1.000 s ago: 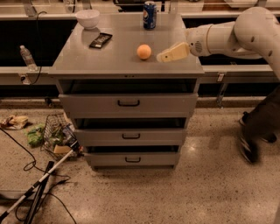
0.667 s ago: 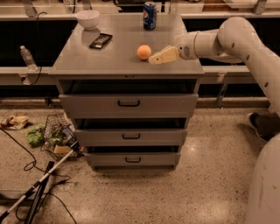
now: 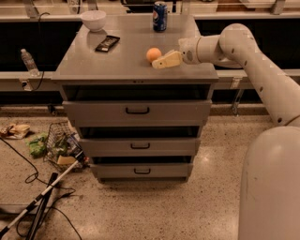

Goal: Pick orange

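Note:
The orange point(image 3: 153, 54) is a small round fruit lying on the grey top of the drawer cabinet point(image 3: 117, 68), right of centre. My gripper point(image 3: 160, 62) reaches in from the right on the white arm, low over the cabinet top. Its pale tip lies right beside the orange, at its lower right edge. I cannot see whether it touches the fruit.
A white bowl point(image 3: 93, 19), a black flat device point(image 3: 107, 43) and a blue soda can point(image 3: 160, 10) stand further back on the cabinet top. On the floor to the left lie a wire basket point(image 3: 60, 146), a cane point(image 3: 42, 194) and cables. A water bottle point(image 3: 28, 60) stands on the left ledge.
My gripper has moved left along the cabinet top, from well right of the orange to right beside it. The orange has not moved.

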